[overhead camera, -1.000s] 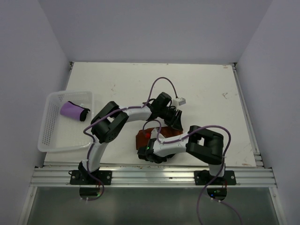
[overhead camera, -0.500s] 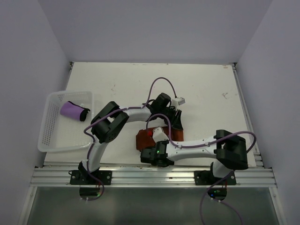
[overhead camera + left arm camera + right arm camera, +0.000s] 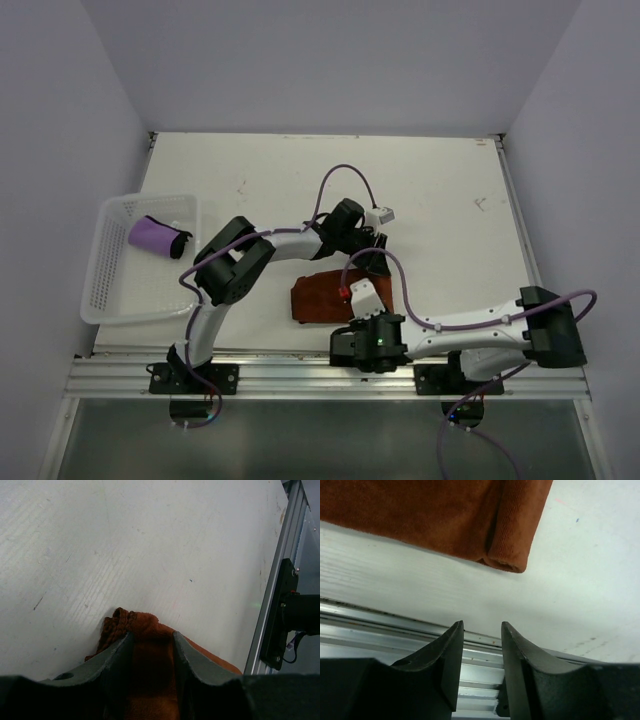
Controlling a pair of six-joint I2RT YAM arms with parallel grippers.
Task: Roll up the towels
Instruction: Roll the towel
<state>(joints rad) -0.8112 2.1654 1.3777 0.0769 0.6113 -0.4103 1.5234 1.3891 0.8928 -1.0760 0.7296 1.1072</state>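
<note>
Rust towel (image 3: 318,297) lies released by the withdrawn, parted right gripper (image 3: 481,628); left gripper (image 3: 151,638) pinches its corner.

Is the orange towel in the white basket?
No, the orange towel lies on the table; only the purple towel sits in the basket.

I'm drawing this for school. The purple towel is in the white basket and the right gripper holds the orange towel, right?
Not quite. The right gripper holds nothing: the right wrist view shows its jaws apart, off the orange towel. The purple towel is in the white basket.
</note>
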